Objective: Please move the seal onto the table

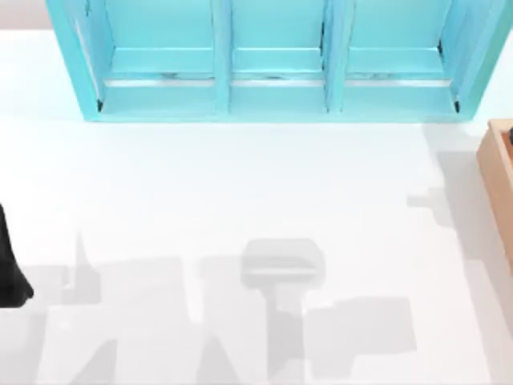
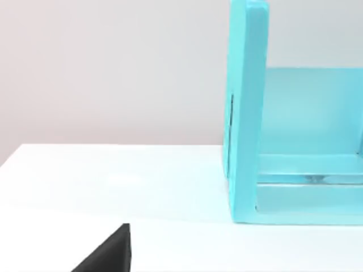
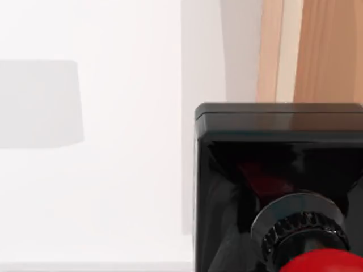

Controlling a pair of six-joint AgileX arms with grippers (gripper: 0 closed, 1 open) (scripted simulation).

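The seal [image 3: 272,164] is seen very close in the right wrist view, its glossy black block base pointing away and its red knob [image 3: 326,263] nearest the camera. My right gripper [image 3: 295,238] is shut on the seal and holds it over the edge of the tan wooden box [image 3: 329,51]. My left gripper [image 2: 108,252] is parked low at the table's left side, showing as a black wedge. Part of the left arm [image 1: 10,273] sits at the left edge of the top view.
A turquoise three-bay cabinet [image 1: 276,60] stands along the back, and its side wall [image 2: 247,113] shows in the left wrist view. The wooden box [image 1: 498,180] sits at the right edge of the table. Grey arm shadows [image 1: 280,269] fall on the front middle.
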